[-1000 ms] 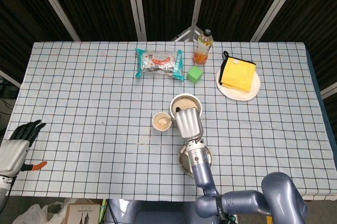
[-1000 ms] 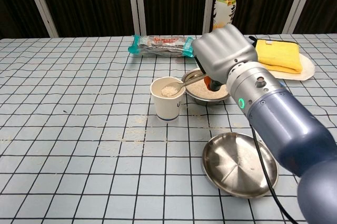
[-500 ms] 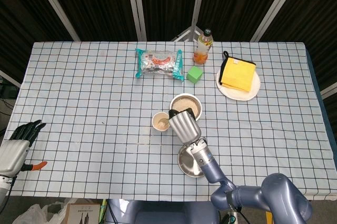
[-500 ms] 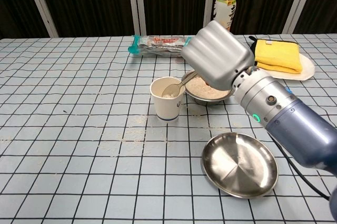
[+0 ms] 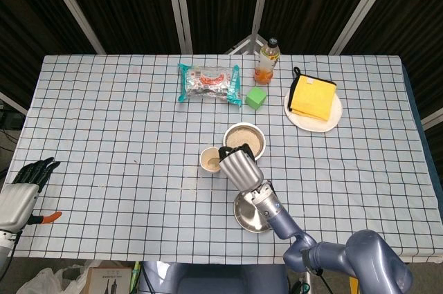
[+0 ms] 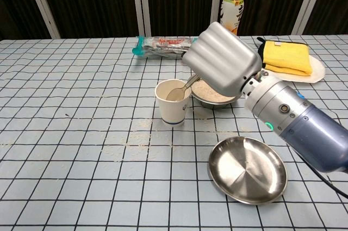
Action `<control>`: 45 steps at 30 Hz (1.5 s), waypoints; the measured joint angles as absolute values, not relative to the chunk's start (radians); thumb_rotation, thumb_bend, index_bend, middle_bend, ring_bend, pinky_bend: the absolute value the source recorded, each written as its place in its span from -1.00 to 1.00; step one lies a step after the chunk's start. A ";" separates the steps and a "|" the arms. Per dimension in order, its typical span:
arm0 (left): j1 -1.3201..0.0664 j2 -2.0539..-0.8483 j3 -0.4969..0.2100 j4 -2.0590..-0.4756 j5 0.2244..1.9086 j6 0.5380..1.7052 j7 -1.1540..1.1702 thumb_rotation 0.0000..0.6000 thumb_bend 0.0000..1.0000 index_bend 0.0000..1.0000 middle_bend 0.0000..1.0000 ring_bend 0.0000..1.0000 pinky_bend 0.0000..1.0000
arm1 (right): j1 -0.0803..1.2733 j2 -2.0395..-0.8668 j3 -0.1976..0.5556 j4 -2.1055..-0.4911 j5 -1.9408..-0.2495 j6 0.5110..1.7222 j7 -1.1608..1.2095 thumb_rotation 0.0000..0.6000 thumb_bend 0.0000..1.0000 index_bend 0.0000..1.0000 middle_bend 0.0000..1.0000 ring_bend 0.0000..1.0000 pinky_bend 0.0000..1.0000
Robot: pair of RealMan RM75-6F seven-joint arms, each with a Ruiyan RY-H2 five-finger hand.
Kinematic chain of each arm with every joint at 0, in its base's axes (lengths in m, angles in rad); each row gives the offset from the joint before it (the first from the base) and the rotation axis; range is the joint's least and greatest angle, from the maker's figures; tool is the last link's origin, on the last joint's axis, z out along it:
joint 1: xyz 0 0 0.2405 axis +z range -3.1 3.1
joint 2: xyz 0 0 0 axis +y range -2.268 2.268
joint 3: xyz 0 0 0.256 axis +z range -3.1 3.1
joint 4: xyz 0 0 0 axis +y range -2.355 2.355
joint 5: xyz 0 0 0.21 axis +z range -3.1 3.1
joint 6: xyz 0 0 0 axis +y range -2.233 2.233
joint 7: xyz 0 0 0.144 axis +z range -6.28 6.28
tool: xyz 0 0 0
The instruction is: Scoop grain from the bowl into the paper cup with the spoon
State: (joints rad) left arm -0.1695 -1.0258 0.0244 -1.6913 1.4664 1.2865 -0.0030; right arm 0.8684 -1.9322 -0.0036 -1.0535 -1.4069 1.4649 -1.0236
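A white paper cup (image 6: 173, 102) (image 5: 210, 160) stands left of the metal bowl of grain (image 6: 209, 92) (image 5: 245, 138). My right hand (image 6: 222, 61) (image 5: 239, 165) holds the spoon (image 6: 180, 89), whose head dips tilted into the cup's mouth. The back of the hand hides part of the bowl and the spoon's handle. Far off at the table's near left corner, my left hand (image 5: 28, 185) rests with its dark fingers loosely apart and nothing in them.
An empty steel plate (image 6: 248, 169) lies in front of the bowl. Spilled grains (image 6: 138, 139) dot the cloth near the cup. At the back are a snack packet (image 5: 208, 81), a green cube (image 5: 257, 97), a drink bottle (image 5: 266, 59) and a yellow cloth on a white plate (image 5: 313, 99).
My right hand rolled its wrist and rose, tipping the spoon from level above the cup to head-down inside it; the heap of grain on the spoon is gone. Left hand unmoved.
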 measured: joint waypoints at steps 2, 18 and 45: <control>-0.170 -1.026 0.024 -1.691 1.466 1.286 -0.001 1.00 -1.00 -1.00 -1.00 -1.00 -1.00 | 0.865 -1.932 0.005 -1.050 -1.413 1.469 -1.020 1.00 0.00 0.28 0.84 0.96 1.00; -0.171 -1.028 0.025 -1.694 1.463 1.284 0.007 1.00 -1.00 -1.00 -1.00 -1.00 -1.00 | 0.843 -1.917 0.010 -1.002 -1.522 1.445 -1.047 1.00 0.00 0.28 0.84 0.96 1.00; -0.172 -1.028 0.022 -1.698 1.450 1.278 0.016 1.00 -1.00 -1.00 -1.00 -1.00 -1.00 | 0.796 -1.910 0.067 -1.040 -1.564 1.409 -1.046 1.00 0.00 0.30 0.84 0.96 1.00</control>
